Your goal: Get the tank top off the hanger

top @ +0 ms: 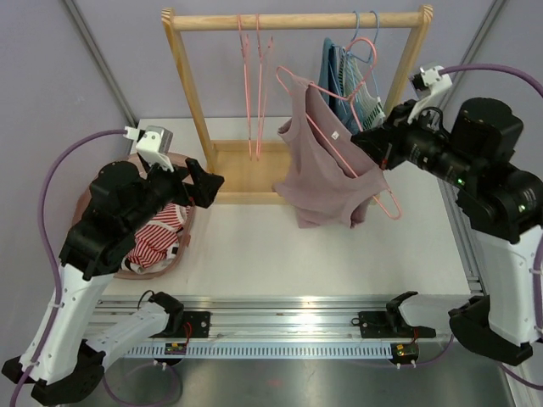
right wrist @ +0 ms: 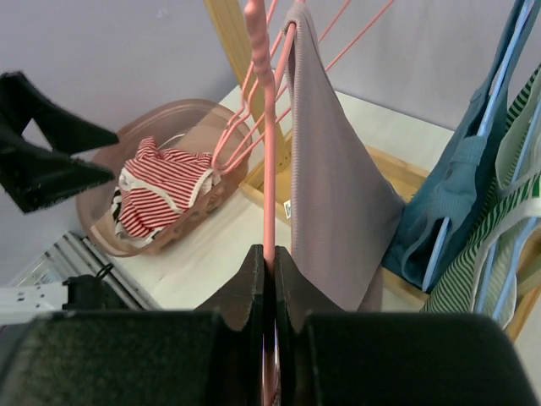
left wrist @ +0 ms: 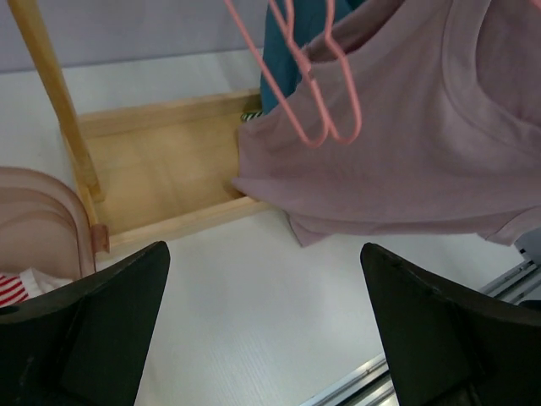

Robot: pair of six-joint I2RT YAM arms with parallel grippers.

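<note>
A mauve tank top (top: 327,178) hangs on a pink wire hanger (top: 339,140). The hanger is tilted, and its hook (top: 285,76) hangs in the air below the rack's rail. My right gripper (top: 366,141) is shut on the hanger's wire; the right wrist view shows the jaws (right wrist: 271,262) pinching the pink hanger (right wrist: 269,169), with the tank top (right wrist: 330,203) draped just to their right. My left gripper (top: 208,188) is open and holds nothing, left of the top. Through the left wrist view its fingers (left wrist: 266,338) frame bare table, the tank top (left wrist: 406,144) above and beyond them.
A wooden clothes rack (top: 297,20) with a tray base (top: 242,170) stands behind. Two bare pink hangers (top: 253,85) and blue and green-striped garments (top: 348,76) hang on its rail. A pink basket (top: 85,203) at the left holds a red-striped garment (top: 157,242).
</note>
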